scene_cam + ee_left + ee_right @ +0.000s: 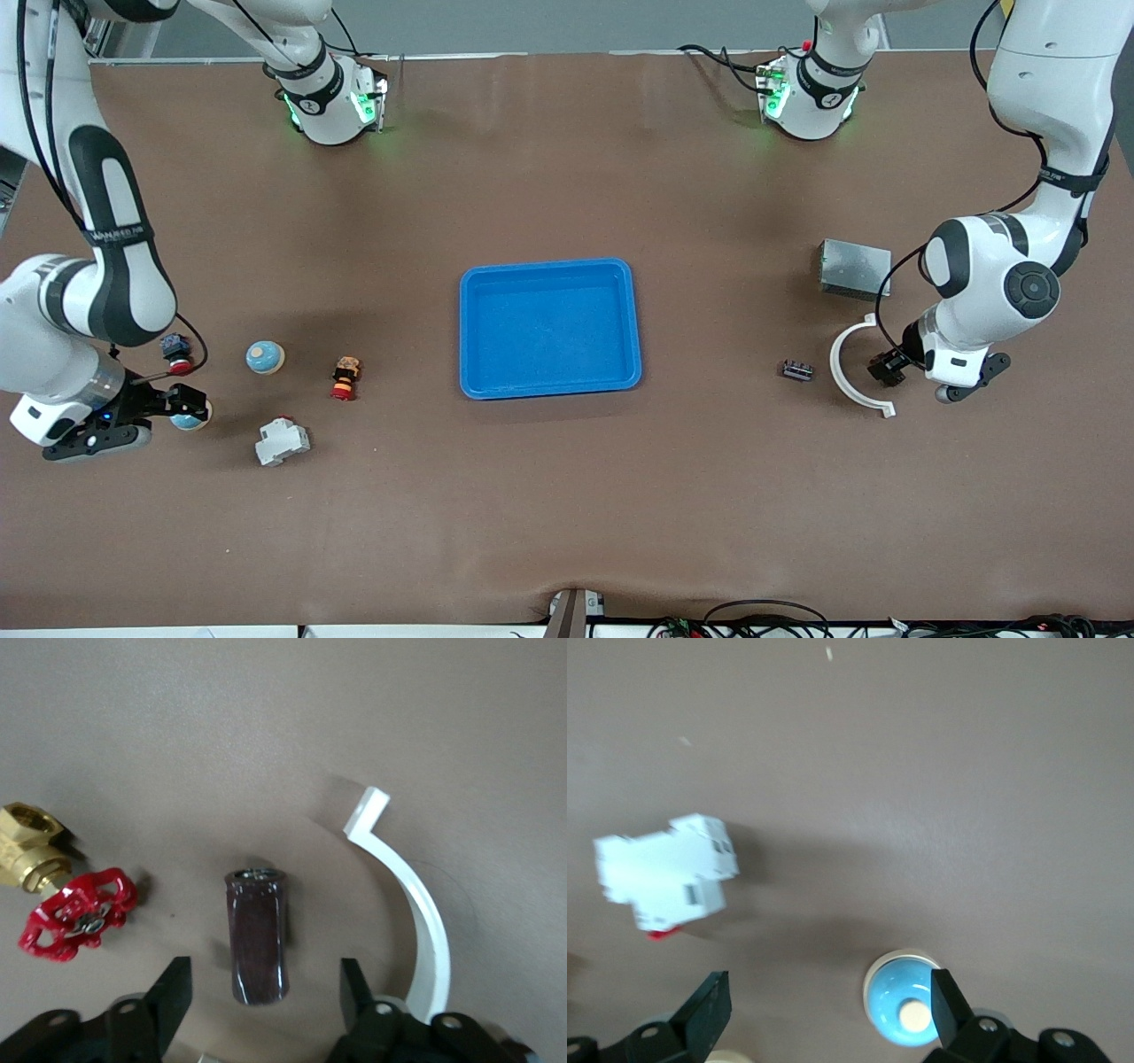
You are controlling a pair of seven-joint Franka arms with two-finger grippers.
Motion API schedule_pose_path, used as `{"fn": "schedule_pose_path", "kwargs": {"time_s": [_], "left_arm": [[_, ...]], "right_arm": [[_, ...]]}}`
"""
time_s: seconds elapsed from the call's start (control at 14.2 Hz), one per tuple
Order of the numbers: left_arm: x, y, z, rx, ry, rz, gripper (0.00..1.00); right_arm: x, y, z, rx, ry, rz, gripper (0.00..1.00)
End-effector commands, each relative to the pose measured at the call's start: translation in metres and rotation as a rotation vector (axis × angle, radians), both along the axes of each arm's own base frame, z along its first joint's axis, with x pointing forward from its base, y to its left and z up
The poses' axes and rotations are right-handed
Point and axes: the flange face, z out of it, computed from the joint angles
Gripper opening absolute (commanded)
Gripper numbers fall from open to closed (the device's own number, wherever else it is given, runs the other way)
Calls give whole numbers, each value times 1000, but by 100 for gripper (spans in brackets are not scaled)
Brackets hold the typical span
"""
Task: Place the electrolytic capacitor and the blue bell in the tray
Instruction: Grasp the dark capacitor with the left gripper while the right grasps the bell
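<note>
Nothing is done yet as far as the frames show: the blue tray [549, 328] sits bare in the middle of the frame, with neither part in it.

Both pickups look just about to happen. In the left wrist view the left gripper [263, 997] is low over the dark capacitor [257, 935], which lies on its side on the table between the spread fingers [173, 992], with a gap at each flank, so it is not pinched. That puts it at the left arm's end of the table, well apart from the tray.

The right gripper [182, 408] is still well above the blue bell [190, 418] in the lower part of the frame at the right arm's end. Its fingers [709, 1005] are wide apart, and the bell [904, 1010] appears close to one of them.

Left to do: both grasps, both carries, both drops.

A white curved strip [416, 904] runs just beside one left finger and could get nudged. A red-handled brass valve [75, 917] lies near the capacitor too. A white breaker [282, 441], a second round blue knob [265, 357], an orange plug [345, 378] and a red-capped part [177, 350] lie around the bell, between it and the tray. A grey box [854, 268] and a dark block [797, 369] lie near the left arm.
</note>
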Motion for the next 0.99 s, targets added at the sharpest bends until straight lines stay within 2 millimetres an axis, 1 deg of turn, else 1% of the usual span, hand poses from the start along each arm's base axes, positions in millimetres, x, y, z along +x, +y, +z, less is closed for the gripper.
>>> {"fn": "schedule_pose_path", "kwargs": {"time_s": [0.0,0.07,0.14,0.21,0.28,0.42,0.63,0.77,0.85,0.92], "left_arm": [[3,3,-17,2,-20,9,61],[3,3,-17,2,-20,7,47],[3,3,-16,2,-20,9,20],[3,3,-14,2,-23,7,0],[3,3,-7,3,-28,7,0],[4,2,14,5,-23,6,0],[12,-12,59,5,-9,-14,0],[20,-44,82,-15,14,1,0],[19,-66,88,-27,30,33,0],[20,-92,93,-46,25,86,0]], "right_arm": [[4,-9,-17,2,17,20,100],[2,-14,-23,3,25,13,100],[-1,-20,-30,6,35,3,100],[-2,-23,-33,7,40,2,100],[-4,-27,-38,8,47,14,100],[-6,-32,-45,7,53,26,100],[-8,-39,-55,4,52,24,100],[-10,-42,-63,3,58,21,100],[-11,-43,-66,4,61,20,100],[-14,-49,-71,6,67,10,100]]}}
